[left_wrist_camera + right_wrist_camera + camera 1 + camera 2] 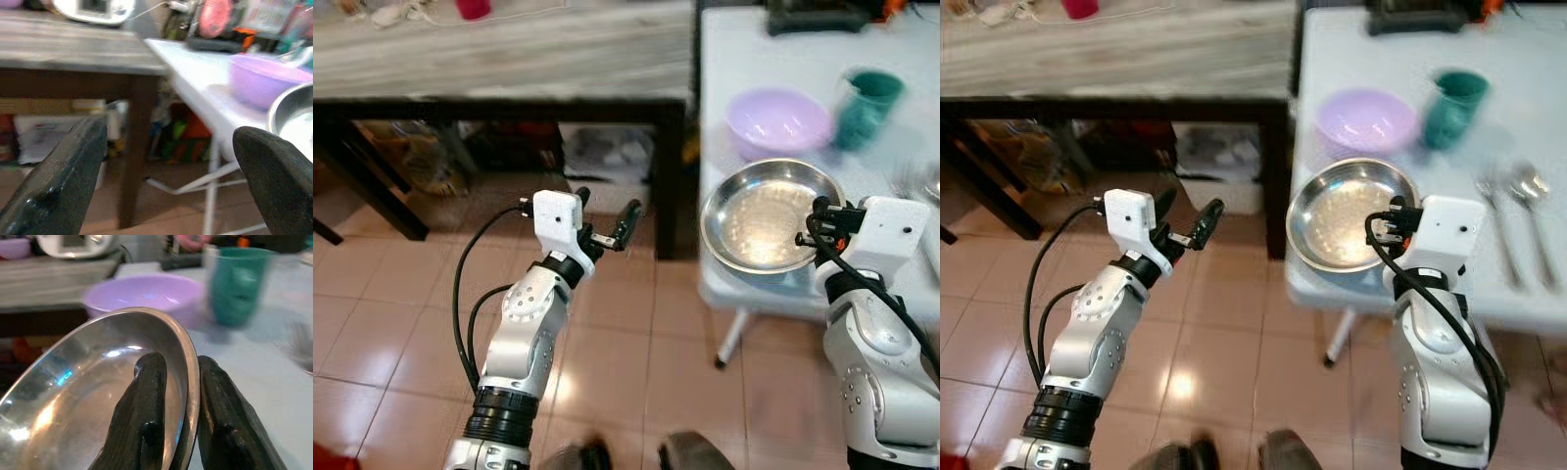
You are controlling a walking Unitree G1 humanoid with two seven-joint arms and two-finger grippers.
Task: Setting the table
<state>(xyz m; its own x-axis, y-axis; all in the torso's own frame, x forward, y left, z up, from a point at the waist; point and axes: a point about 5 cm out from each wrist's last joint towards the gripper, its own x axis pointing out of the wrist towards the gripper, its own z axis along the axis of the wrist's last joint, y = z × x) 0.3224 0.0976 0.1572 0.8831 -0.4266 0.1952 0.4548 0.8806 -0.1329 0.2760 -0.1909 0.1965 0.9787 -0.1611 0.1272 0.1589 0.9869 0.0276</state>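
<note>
A round steel plate (pixel 759 217) is at the near left corner of the white table (pixel 734 59). My right gripper (pixel 180 363) is shut on its right rim, one finger inside the plate and one outside. The plate is slightly lifted off the table. Behind it stand a purple bowl (pixel 778 119) and a teal cup (pixel 867 106). A spoon (pixel 1533 196) and a fork (pixel 1494 211) lie to the right on the table. My left gripper (pixel 607 210) hangs open over the tiled floor, left of the table, with nothing in it.
A dark wooden table (pixel 509 59) with a thick leg (pixel 671 186) stands close to the left of the white table. Boxes and bags (pixel 597 157) sit under it. A dark appliance (pixel 813 15) is at the white table's far edge.
</note>
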